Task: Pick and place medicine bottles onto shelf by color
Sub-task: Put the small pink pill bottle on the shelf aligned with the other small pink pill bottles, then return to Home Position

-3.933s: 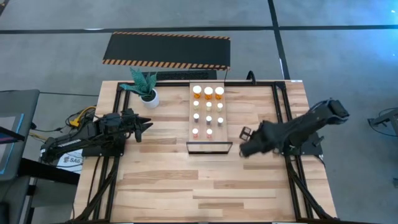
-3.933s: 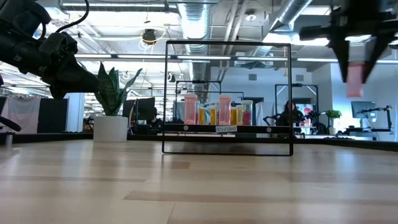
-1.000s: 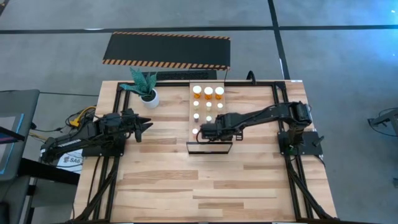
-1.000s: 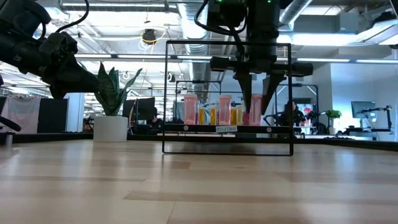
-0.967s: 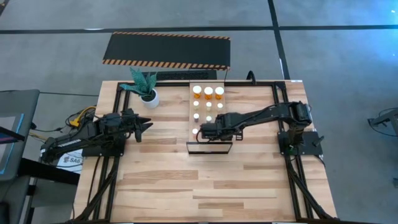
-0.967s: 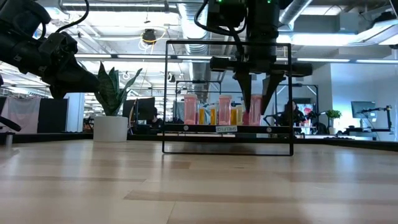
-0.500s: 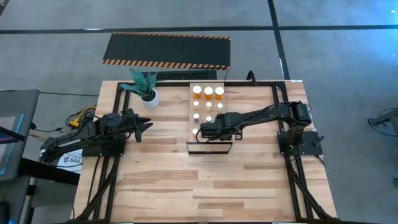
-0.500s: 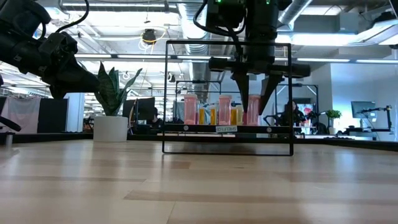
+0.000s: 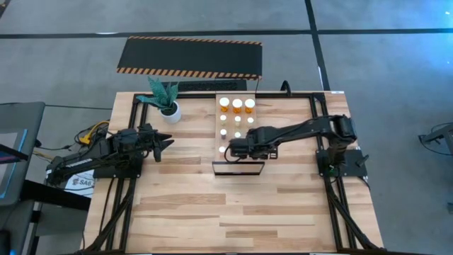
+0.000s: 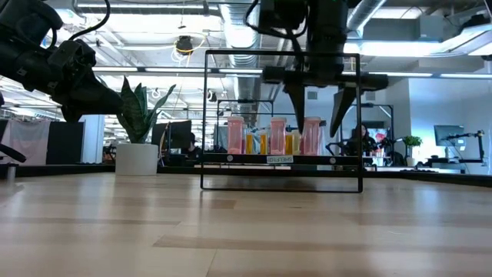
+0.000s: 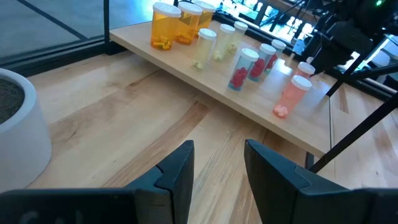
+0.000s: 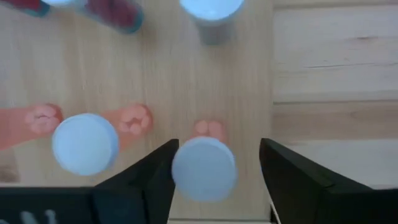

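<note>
Straddling pink bottle (image 12: 204, 167), right hand (image 12: 214, 171) open

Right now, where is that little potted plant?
In the high view the potted plant stands at the table's far left corner, left of the shelf, beyond the waiting left gripper.

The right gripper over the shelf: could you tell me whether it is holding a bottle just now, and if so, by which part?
Nothing is held. The right gripper stands open above a pink bottle on the shelf, its fingers clear of the cap on both sides.
</note>
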Tool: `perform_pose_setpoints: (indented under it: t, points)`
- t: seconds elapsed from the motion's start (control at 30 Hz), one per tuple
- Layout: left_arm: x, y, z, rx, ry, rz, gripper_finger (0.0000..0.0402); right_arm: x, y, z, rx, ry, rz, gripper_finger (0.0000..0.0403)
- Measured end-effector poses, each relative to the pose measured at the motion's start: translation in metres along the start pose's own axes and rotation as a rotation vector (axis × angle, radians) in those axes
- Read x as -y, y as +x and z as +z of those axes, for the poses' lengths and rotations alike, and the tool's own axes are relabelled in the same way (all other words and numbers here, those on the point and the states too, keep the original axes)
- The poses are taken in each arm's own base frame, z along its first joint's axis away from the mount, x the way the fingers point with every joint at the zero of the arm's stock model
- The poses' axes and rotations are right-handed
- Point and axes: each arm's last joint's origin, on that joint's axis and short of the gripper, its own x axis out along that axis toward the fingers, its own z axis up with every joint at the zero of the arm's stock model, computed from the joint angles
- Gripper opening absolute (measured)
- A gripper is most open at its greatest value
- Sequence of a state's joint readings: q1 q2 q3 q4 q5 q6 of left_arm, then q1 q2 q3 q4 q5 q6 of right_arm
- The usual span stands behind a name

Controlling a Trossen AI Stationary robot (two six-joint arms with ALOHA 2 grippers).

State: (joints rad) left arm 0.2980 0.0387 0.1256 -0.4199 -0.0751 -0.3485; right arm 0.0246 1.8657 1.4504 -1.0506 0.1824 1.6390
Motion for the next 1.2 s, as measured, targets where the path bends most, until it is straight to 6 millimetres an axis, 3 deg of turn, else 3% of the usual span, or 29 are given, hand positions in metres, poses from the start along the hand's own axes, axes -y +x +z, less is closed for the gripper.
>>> perform_pose_setpoints:
  t: [0.4, 0.77, 0.93, 1.2]
  points:
    - [0.0, 0.0, 0.0, 0.0, 0.0, -0.001, 0.0128, 0.015, -0.049, 0.001, 0.001, -0.08, 0.142, 0.0246]
    - [0.0, 0.0, 0.0, 0.0, 0.0, 0.0, 0.0128, 0.044, -0.092, -0.017, 0.203, -0.173, 0.317, 0.0246]
    - [0.0, 0.0, 0.0, 0.0, 0.0, 0.0, 0.0128, 0.076, -0.086, -0.021, 0.259, -0.185, 0.497, 0.0246]
    - [0.0, 0.0, 0.0, 0.0, 0.0, 0.0, 0.0128, 0.129, -0.078, 0.004, 0.269, -0.447, 0.874, 0.0246]
